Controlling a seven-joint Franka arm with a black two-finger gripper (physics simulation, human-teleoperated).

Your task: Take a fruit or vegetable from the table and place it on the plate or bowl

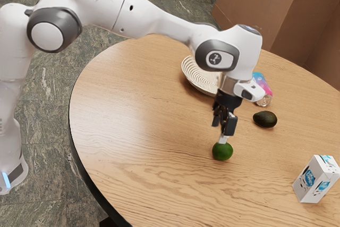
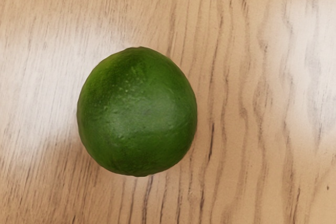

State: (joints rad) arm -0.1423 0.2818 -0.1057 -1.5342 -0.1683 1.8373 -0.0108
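The hand [image 1: 224,137] hangs right over the lime [image 1: 222,151], perhaps touching its top, on the table [image 1: 138,131] short of the plate [image 1: 197,75], and whether it is wide or narrow I cannot tell.

The round table [image 1: 133,131] is light wood with a bold wavy grain, smooth and satin, catching pale patches of sheen, and the grey-green stone floor [image 1: 48,147] looks mottled and polished. The small green lime [image 1: 222,151] has a finely dimpled rind with a soft waxy gloss, the dark oval avocado [image 1: 265,119] looks duller, and the round white plate [image 1: 199,75] is ridged in rings. The white robot arm [image 1: 149,19] wears smooth, glossy plastic shells, its black gripper [image 1: 225,136] looks matt, and the white-and-blue box [image 1: 315,178] looks like printed card.
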